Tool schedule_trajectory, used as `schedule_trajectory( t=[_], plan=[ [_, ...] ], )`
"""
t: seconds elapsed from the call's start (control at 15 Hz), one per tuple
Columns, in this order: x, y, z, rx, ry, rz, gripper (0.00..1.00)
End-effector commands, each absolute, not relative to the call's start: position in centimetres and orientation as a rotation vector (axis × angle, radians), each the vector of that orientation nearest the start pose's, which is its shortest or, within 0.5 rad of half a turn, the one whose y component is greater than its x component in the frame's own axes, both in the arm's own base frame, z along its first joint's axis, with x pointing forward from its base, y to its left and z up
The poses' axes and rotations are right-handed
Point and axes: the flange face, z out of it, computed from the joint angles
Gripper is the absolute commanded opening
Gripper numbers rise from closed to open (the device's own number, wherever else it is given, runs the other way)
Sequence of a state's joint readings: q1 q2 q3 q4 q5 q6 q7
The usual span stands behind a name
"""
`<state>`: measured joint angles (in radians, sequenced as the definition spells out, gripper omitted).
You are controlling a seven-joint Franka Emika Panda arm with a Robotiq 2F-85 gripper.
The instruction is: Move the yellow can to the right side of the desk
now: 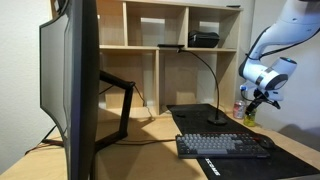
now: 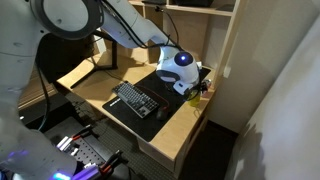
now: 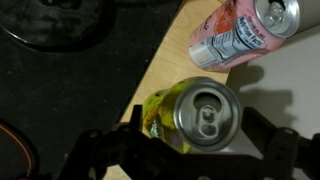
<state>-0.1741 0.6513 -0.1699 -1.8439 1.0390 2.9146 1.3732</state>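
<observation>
The yellow can point(image 3: 165, 115) has a silver top and a yellow-green body. In the wrist view it stands upright between the two dark fingers of my gripper point(image 3: 197, 135), which is open. In both exterior views the gripper point(image 1: 262, 98) point(image 2: 197, 86) is above the can point(image 1: 250, 114) point(image 2: 203, 91) at the far right end of the desk point(image 1: 150, 130) point(image 2: 175, 125), close to the white wall. The tan desk top and the edge of the black mat point(image 3: 90, 70) lie below the can.
A pink-and-white can point(image 3: 240, 35) stands just beyond the yellow can, near the wall. A keyboard point(image 1: 222, 146) lies on the black mat. A lamp base with a thin neck point(image 1: 217, 120), a large monitor point(image 1: 72, 80) and a cubby shelf point(image 1: 165, 45) stand behind.
</observation>
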Motion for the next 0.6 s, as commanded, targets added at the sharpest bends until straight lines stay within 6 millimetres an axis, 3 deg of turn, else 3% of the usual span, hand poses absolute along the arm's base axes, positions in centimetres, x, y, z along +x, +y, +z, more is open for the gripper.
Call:
schedule_trajectory(
  t=[0.0, 0.27, 0.47, 0.53],
  plan=[
    [60.0, -26.9, 23.1, -0.604, 2.512, -0.258, 1.00],
    [58.4, -27.4, 27.0, -0.597, 2.484, -0.259, 1.00],
    [56.2, -26.8, 30.3, -0.638, 2.448, -0.164, 1.00],
    [58.9, -27.5, 28.2, -0.613, 2.466, -0.235, 1.00]
  ],
)
